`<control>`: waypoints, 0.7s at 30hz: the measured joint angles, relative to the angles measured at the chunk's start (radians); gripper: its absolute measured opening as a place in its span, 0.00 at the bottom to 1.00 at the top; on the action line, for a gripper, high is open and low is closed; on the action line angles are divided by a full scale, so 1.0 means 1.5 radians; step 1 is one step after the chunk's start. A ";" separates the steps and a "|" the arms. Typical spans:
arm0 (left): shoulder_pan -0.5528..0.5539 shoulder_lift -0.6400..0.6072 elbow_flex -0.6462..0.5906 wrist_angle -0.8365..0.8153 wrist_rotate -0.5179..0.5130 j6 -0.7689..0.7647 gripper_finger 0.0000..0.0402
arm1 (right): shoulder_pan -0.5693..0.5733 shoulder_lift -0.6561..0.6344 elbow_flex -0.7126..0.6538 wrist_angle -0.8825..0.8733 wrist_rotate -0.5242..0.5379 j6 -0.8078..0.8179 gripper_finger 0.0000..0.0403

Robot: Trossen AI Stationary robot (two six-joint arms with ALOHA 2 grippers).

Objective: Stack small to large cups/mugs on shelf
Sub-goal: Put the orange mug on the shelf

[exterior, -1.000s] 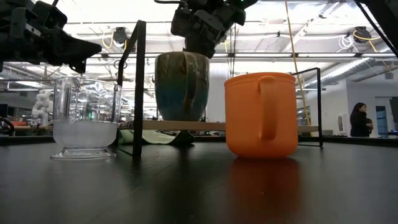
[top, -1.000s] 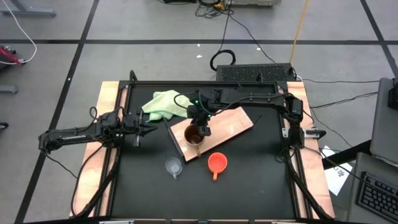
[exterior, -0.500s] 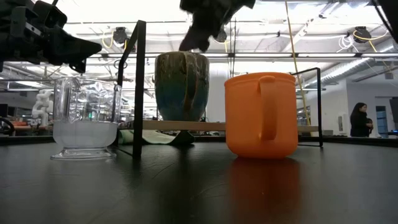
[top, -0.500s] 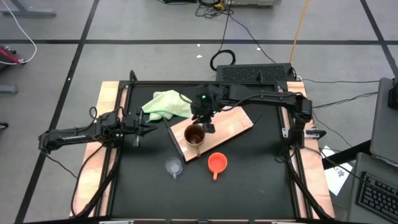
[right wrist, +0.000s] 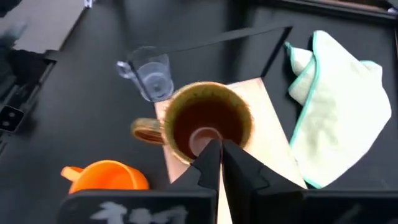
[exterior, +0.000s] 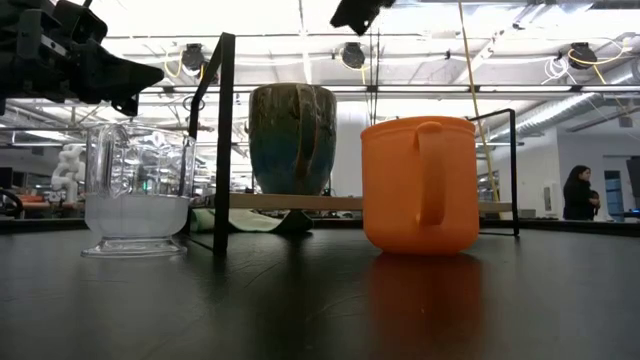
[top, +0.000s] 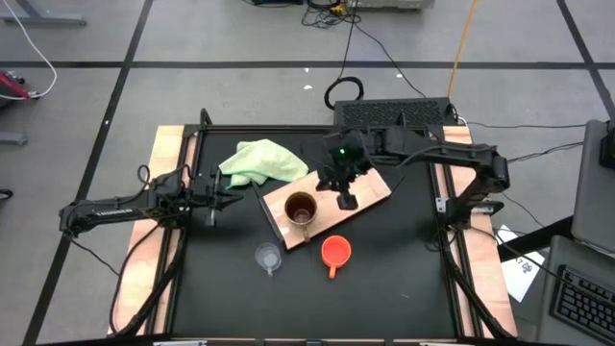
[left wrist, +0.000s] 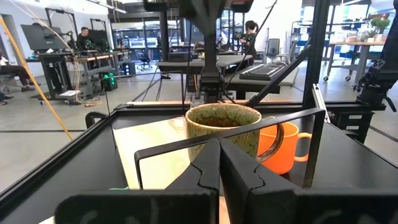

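Sitting on the black bench were three cups: one big brown mug, one orange cup and one small clear glass cup. The brown mug stood on the one wooden shelf, at its near-left end. The orange cup and glass cup stood on the bench just in front of the shelf, apart from each other. One green cloth lay behind the shelf. The right tool hung above the shelf, closed and holding nothing. The left tool waited at the left side, closed and holding nothing.
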 joint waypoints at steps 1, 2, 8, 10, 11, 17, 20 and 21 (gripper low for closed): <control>0.000 0.000 0.000 0.000 0.000 0.000 0.03 | 0.009 -0.003 0.000 -0.006 0.004 0.006 0.00; 0.000 0.000 0.000 0.000 0.000 0.000 0.03 | 0.019 -0.006 0.000 -0.014 0.005 0.011 0.00; 0.000 0.000 0.000 0.000 -0.003 0.000 0.03 | 0.088 -0.011 0.000 -0.060 0.065 0.057 0.00; 0.000 0.000 0.000 0.000 -0.004 0.000 0.03 | 0.113 -0.011 0.000 -0.078 0.091 0.078 0.00; 0.000 0.000 0.000 0.000 -0.004 0.000 0.03 | 0.125 -0.011 -0.003 -0.082 0.103 0.090 0.00; 0.000 0.000 0.000 0.000 -0.005 0.000 0.03 | 0.170 -0.029 -0.076 -0.051 0.145 0.143 0.00; 0.000 0.000 0.000 0.003 -0.005 0.000 0.03 | 0.175 -0.064 -0.156 0.017 0.162 0.165 0.00; 0.000 0.000 0.000 0.004 -0.006 0.001 0.03 | 0.174 -0.079 -0.185 0.045 0.162 0.171 0.00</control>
